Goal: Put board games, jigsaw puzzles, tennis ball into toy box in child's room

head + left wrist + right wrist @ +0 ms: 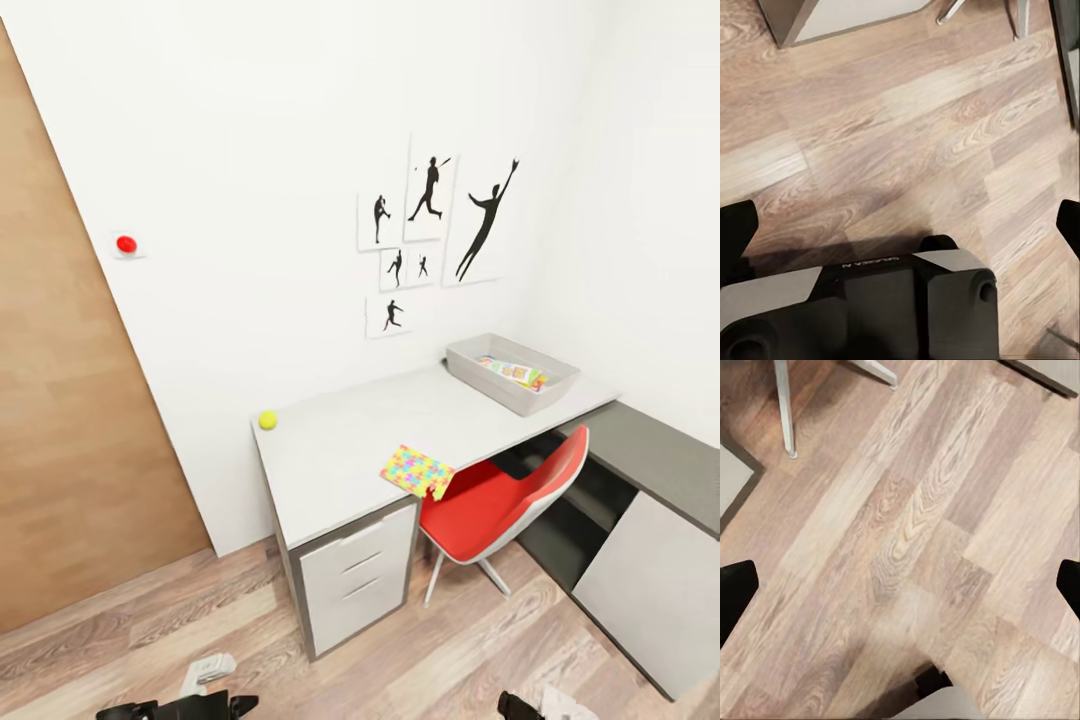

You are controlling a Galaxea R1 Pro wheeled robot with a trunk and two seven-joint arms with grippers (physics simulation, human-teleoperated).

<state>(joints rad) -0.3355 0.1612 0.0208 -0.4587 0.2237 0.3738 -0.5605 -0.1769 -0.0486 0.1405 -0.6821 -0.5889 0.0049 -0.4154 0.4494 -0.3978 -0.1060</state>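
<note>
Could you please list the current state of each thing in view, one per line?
toy box: on the table's far end, a colourful game box inside.
tennis ball: on the table, by the wall.
jigsaw puzzle: flat at the table's front edge.
drawers: closed.
red chair: partly under the table.
left gripper: open, empty.
right gripper: open, empty.

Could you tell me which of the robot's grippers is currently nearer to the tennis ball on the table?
Left. The left gripper sits low over the floor, roughly below the tennis ball at the table's near-left end. The right gripper hangs farther off, in front of the red chair.
</note>
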